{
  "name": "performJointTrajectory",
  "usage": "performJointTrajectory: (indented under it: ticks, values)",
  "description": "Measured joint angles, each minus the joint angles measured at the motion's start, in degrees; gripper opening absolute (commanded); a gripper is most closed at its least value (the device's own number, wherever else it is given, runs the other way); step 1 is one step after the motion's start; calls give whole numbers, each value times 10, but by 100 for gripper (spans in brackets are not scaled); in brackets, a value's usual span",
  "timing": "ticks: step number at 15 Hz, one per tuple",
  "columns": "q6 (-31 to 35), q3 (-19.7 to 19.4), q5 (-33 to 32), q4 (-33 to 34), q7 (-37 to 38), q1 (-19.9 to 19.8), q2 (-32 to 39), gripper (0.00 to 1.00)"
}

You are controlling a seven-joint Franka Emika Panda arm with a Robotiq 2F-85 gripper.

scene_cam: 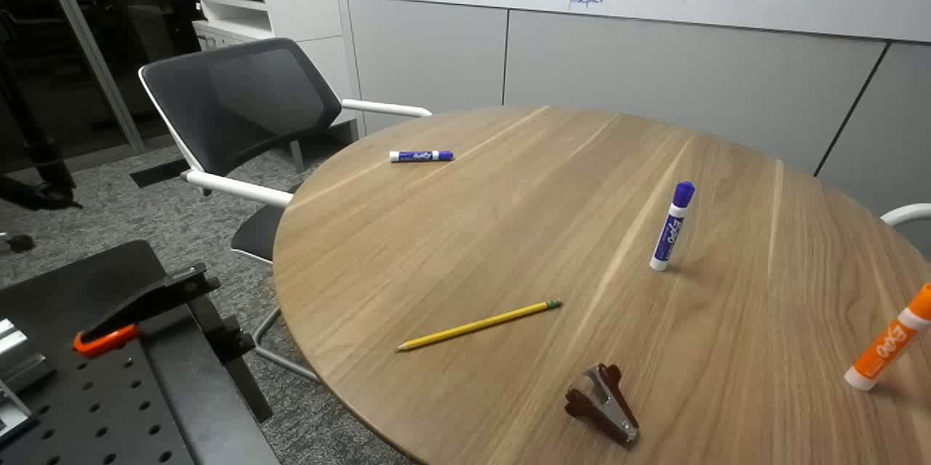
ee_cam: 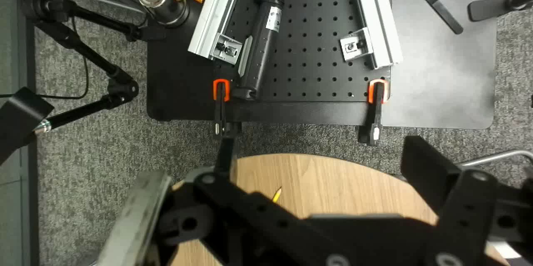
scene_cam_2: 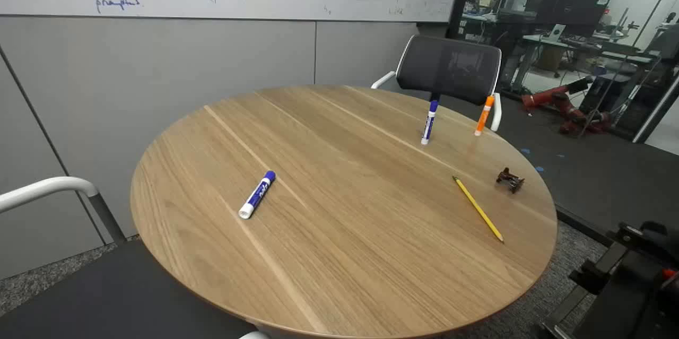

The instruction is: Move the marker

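Two white-ended markers with blue-purple caps and labels are on the round wooden table (scene_cam: 502, 232). One stands upright (scene_cam: 670, 232), also visible in an exterior view (scene_cam_2: 428, 124). The other lies on its side near the edge (scene_cam: 421, 156), also visible in an exterior view (scene_cam_2: 258, 194). They look alike, so I cannot tell which is the task's marker. My gripper (ee_cam: 321, 160) shows only in the wrist view, blurred and high over the table, its fingers wide apart with nothing between them. Neither purple marker is recognisable in the wrist view.
A yellow pencil (scene_cam: 480, 325) lies on the table; its tip shows in the wrist view (ee_cam: 276, 195). A brown staple remover (scene_cam: 604, 407) and an upright orange marker (scene_cam: 889, 340) stand nearby. A black bench with orange-tipped clamps (ee_cam: 377, 91) borders the table. Chairs (scene_cam_2: 448, 68) surround it.
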Motion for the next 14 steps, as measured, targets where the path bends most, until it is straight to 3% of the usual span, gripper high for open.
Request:
performJointTrajectory:
  ticks: [4, 6, 10, 14]
  values:
    - [3, -1, 0, 1, 0, 0, 1, 100]
    - [40, -8, 0, 3, 5, 0, 16, 100]
    - [154, -52, -1, 52, 11, -22, 120, 100]
    - [245, -107, 18, 142, 6, -46, 246, 100]
